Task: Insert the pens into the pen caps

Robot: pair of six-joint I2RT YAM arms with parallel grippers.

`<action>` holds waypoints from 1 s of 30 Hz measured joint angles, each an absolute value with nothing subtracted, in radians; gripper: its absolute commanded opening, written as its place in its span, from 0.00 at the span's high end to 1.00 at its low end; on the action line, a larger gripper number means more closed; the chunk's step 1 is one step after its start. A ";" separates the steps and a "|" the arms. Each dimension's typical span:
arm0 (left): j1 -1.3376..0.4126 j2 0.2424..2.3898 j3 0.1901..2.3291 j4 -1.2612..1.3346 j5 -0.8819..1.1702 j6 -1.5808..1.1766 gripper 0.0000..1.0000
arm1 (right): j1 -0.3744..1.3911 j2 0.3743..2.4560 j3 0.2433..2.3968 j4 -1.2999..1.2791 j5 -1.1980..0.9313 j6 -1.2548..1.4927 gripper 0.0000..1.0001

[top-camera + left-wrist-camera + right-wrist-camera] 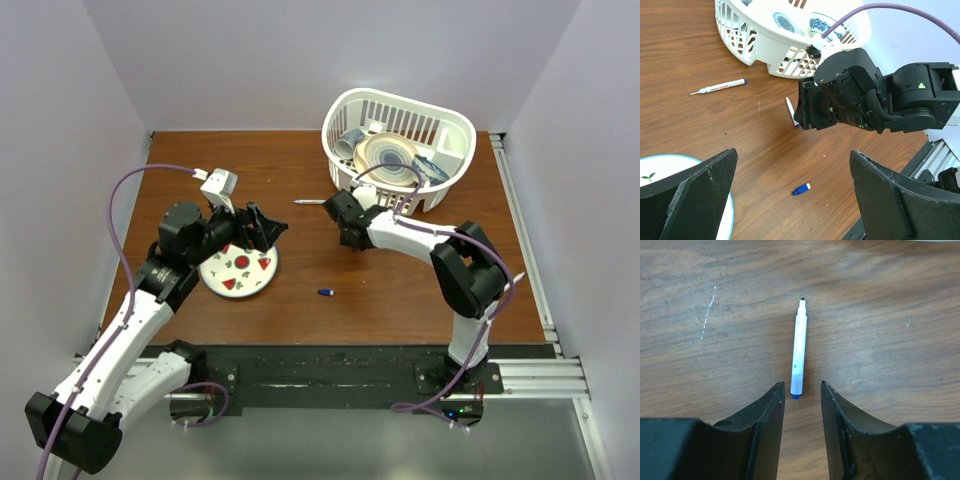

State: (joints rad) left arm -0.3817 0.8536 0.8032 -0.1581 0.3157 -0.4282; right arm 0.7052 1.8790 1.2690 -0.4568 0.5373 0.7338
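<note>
One white pen (799, 347) lies on the wooden table with its blue end level with the tips of my right gripper (801, 385). The jaws stand partly open on either side of that end, not touching it. The left wrist view shows this pen (791, 111) just beside the right gripper (812, 107). A second pen (720, 87) (308, 201) lies further off, near the basket. A small blue pen cap (801, 189) (325, 292) rests alone on the table. My left gripper (792, 152) (265, 232) hangs wide open and empty above the plate's edge.
A white slotted basket (455, 125) (760, 47) holding dishes stands at the back right. A round plate (215, 275) (650, 167) with small printed figures lies under the left arm. Grey walls close in the table on three sides.
</note>
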 measured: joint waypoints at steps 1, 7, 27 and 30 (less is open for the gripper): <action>-0.382 0.854 0.803 -0.158 0.316 -0.428 0.01 | 0.707 1.880 1.268 -0.456 0.541 0.736 0.63; -0.382 0.854 0.803 -0.158 0.318 -0.428 0.01 | 0.708 1.931 1.268 -0.443 0.559 0.746 0.66; -0.382 0.915 0.794 -0.157 0.338 -0.478 0.15 | 0.722 1.709 0.997 -0.301 0.438 0.645 1.00; -0.382 0.971 0.773 -0.119 0.380 -0.525 0.20 | 0.741 1.526 0.862 -0.234 0.352 0.611 1.00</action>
State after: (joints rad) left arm -0.3817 0.9710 0.7727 -0.1188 0.3798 -0.5247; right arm 0.7410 1.5265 0.8623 -0.2337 0.3523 0.6106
